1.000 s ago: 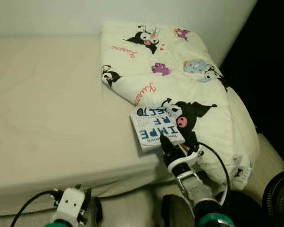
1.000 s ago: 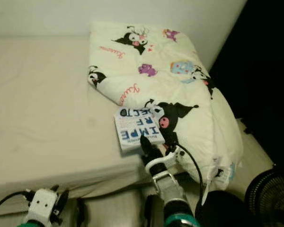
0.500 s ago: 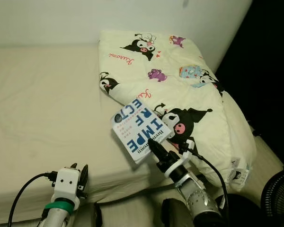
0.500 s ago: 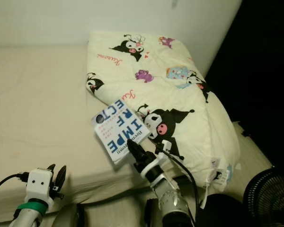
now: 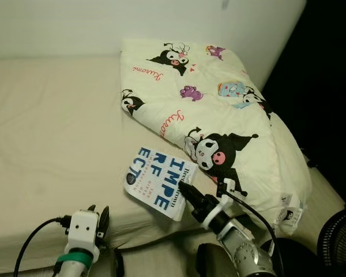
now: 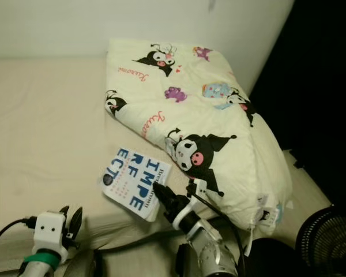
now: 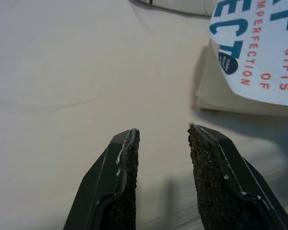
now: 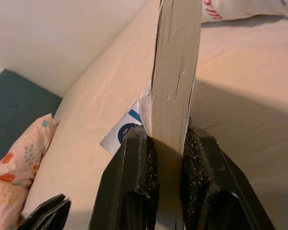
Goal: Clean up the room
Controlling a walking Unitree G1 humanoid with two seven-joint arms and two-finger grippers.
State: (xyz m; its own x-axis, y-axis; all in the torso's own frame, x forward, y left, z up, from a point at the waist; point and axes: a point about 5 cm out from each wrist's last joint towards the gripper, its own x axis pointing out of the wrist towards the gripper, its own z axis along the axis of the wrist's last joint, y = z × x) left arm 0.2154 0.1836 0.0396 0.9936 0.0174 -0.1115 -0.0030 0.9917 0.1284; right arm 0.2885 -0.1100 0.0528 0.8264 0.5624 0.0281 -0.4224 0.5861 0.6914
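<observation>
Head pair high, wrist cameras close in.
Both eye views look forward and down over the bed; each wrist view peers along its black fingers, sharing the book.

The head views are lit evenly and rather dimly from above, and a pale, slightly greenish cast is given to the bed and the quilt. The far right side is lost in near-black shade, where only the faint rim of a fan can be made out. A soft shadow is cast on the sheet beneath the book. Mild grain and softness are seen throughout, but no motion blur. In the left wrist view, light is flat and bright, and the near fingers are slightly out of focus. In the right wrist view a warm, orange tint is seen, with a broad shadow falling across the sheet.
</observation>
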